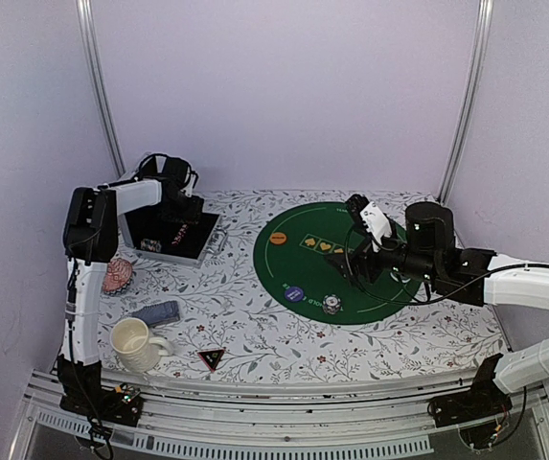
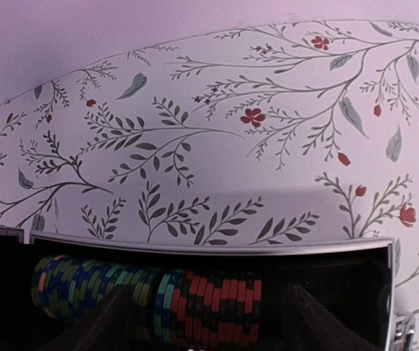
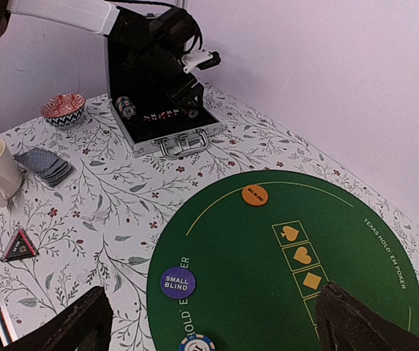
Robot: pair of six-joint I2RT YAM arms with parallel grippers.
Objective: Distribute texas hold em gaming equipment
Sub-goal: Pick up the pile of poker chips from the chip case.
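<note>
A round green poker mat [image 1: 375,244] holds an orange button [image 1: 278,237], a blue "small blind" button [image 1: 295,293] and a dark-and-white chip stack [image 1: 331,305]. My right gripper [image 1: 354,271] hovers over the mat, open and empty, with the buttons [image 3: 254,195] [image 3: 178,282] and the chip [image 3: 197,344] below it. My left gripper [image 1: 174,228] reaches into the open black chip case [image 1: 202,251]. Its open fingers [image 2: 99,322] flank a row of red-black and green-blue chips [image 2: 216,300]. Grey-blue cards [image 1: 156,312] and a black triangular marker [image 1: 211,358] lie at the front left.
A cream mug [image 1: 135,343] stands near the front left edge beside the cards. A pink patterned dish [image 1: 118,275] sits left of the case. The floral cloth [image 1: 245,326] covers the table, and walls close the back and sides.
</note>
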